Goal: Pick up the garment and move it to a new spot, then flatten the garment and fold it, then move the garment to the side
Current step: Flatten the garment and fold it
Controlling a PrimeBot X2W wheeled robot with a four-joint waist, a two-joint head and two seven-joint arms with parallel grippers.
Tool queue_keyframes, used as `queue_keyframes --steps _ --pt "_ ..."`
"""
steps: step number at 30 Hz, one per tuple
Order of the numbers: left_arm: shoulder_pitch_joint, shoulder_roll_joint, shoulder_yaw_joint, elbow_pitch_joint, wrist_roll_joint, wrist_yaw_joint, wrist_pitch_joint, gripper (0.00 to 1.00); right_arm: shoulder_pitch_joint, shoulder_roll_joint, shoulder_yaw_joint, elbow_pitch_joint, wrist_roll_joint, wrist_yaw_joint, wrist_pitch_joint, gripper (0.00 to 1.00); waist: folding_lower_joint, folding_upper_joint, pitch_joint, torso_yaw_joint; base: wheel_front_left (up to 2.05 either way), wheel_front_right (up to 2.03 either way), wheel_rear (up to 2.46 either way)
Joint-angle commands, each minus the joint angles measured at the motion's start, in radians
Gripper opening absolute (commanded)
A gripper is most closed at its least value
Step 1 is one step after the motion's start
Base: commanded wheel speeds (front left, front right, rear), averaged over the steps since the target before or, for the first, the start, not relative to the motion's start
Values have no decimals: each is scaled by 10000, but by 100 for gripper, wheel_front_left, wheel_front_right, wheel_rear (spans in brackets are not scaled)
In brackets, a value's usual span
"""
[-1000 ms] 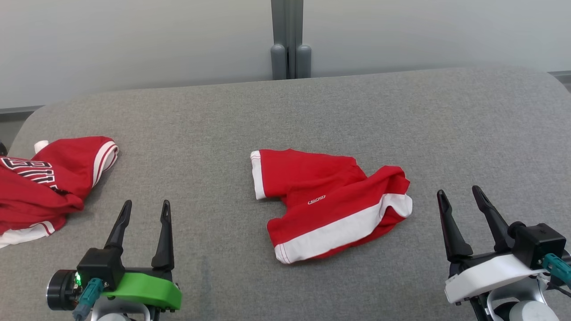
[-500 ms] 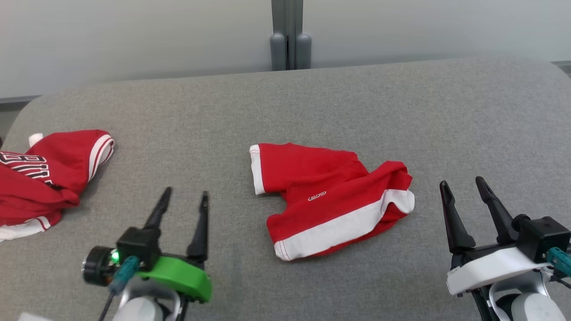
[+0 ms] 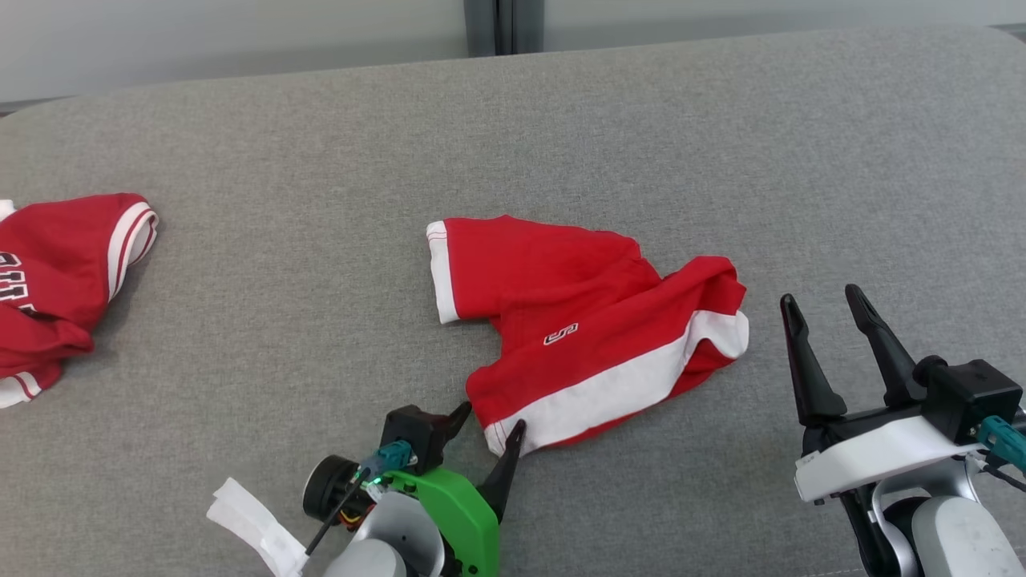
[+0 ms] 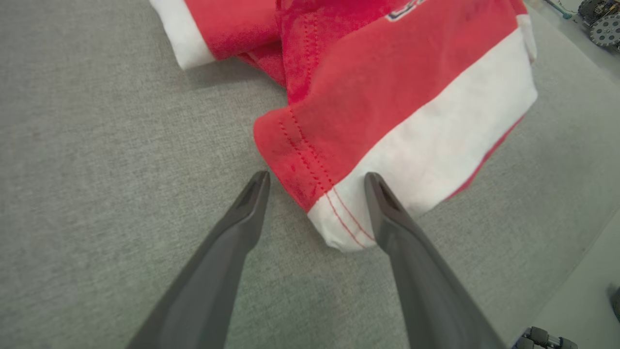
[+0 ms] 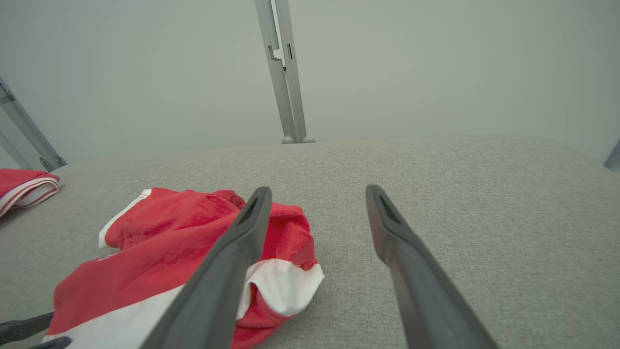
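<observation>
The task is barely begun. The garment, red shorts with a white band, lies crumpled near the middle of the worktop, a little toward the near edge. It has not yet been lifted, flattened or folded, and every step is left to do.

The left gripper is at the garment's near-left hem corner, its fingers spread wide to either side of it and clasping nothing. The right gripper is just beside the garment's right end, equally splayed and empty.

The left wrist view shows what the head view blurs: the stitched hem lies between the two fingers, ready to pinch. The right wrist view shows the bunched right end rising in a hump and a metal post beyond the far edge. The head view also takes in a second red garment at the worktop's left edge — well apart.
</observation>
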Motion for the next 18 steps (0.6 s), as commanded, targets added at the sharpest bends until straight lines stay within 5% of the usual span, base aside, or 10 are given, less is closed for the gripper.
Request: queue_keyframes --steps 1,3,5,18 --pt "-91 11 -13 185 -24 57 126 100 -134 -61 -24 34 32 1 -77 100 0 0 206 -125 0 0 0" --pt "-211 -67 10 344 -155 3 184 98 -223 -80 -27 66 19 1 -84 100 0 0 304 -138 0 0 0" --pt "-311 -121 -39 494 -319 -147 261 0 -323 -163 -35 151 35 1 -68 100 0 0 404 -149 0 0 0" --pt "-937 -9 -97 604 -151 -254 -126 0 -1176 -815 885 1828 444 1 -66 100 0 0 1215 153 0 0 0"
